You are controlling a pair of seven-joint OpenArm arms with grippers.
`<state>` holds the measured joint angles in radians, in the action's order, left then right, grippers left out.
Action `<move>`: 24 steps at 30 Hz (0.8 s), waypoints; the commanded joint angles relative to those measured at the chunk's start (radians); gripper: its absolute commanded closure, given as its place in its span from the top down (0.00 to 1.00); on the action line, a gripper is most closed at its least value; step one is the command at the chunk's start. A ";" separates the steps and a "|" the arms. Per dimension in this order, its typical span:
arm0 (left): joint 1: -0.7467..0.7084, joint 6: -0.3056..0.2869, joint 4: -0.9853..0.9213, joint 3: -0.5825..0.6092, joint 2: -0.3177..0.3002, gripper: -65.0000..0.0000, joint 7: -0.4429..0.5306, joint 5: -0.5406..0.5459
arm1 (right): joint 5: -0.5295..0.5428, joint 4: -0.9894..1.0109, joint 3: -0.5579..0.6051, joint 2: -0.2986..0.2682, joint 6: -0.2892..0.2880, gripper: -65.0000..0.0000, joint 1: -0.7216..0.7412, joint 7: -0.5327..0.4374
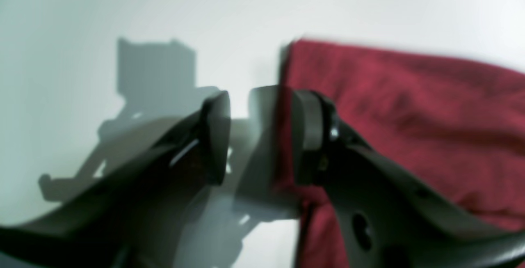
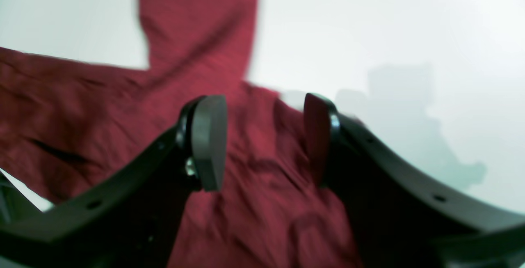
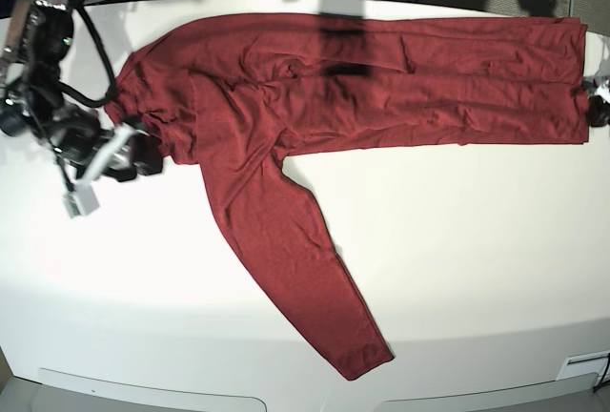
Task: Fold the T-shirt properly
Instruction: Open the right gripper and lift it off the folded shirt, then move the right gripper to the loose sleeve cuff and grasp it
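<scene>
The desk (image 3: 457, 240) is white and wide, and it carries everything. On it lies the T-shirt (image 3: 400, 88), dark red, with long sleeves and many wrinkles. In the base view its body stretches along the far half of the desk, from the left side almost to the right edge. One sleeve (image 3: 286, 259) runs from the body diagonally toward the near edge, and its cuff ends close to that edge. The cloth looks folded over itself along the body, with a dark shadow across the upper middle.

The right arm (image 3: 43, 69) stands at the left of the base view, black with cables. Its pincer, the right pincer (image 2: 264, 136), is at the left end of the shirt. In the right wrist view its jaws stand wide apart and nothing is between them; the red cloth lies under and behind them, and a sleeve goes up to the top of that view. I cannot tell whether the pads touch the cloth.

The left pincer (image 1: 260, 136) is at the right end of the shirt, only a small dark part is seen in the base view. In the left wrist view its jaws are also apart and hold nothing. The shirt edge (image 1: 287, 62) lies just behind the right jaw, and the bare desk is behind the left jaw with the pincer's shadow on it.
</scene>
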<state>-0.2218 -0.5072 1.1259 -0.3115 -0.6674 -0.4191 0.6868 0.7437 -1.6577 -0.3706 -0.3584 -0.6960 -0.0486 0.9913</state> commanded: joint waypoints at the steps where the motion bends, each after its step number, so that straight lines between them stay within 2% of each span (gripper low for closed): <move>1: 0.009 -0.005 0.033 -0.010 -0.028 0.37 0.026 0.028 | -0.012 0.001 0.023 0.005 0.001 0.47 0.038 -0.023; 6: 0.009 -0.008 0.129 -0.010 -0.003 0.37 0.018 0.047 | -0.108 0.122 0.137 0.092 0.067 0.47 0.194 -0.041; 9: 0.009 -0.008 0.167 -0.010 0.022 0.37 0.014 0.046 | -0.190 0.199 0.174 0.146 0.080 0.47 0.303 -0.041; 13: 0.009 -0.008 0.177 -0.010 0.053 0.37 0.014 0.043 | -0.296 0.331 0.203 0.199 0.135 0.47 0.434 -0.073; 18: 0.009 -0.009 0.177 -0.010 0.086 0.37 0.016 -0.011 | -0.414 0.544 0.216 0.232 0.154 0.47 0.584 -0.147; 21: 0.008 -0.008 0.177 -0.010 0.092 0.37 0.016 -0.031 | -0.478 0.676 0.222 0.234 0.157 0.47 0.667 -0.200; 24: 0.009 -0.009 0.177 -0.010 0.091 0.37 0.016 -0.032 | -0.533 0.805 0.222 0.235 0.185 0.47 0.741 -0.256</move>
<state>-0.2214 -0.5110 1.2888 -0.3126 -0.5514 -0.4236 0.6449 0.2016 -0.8345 -0.1493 -0.1215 -0.5117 0.6590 0.7528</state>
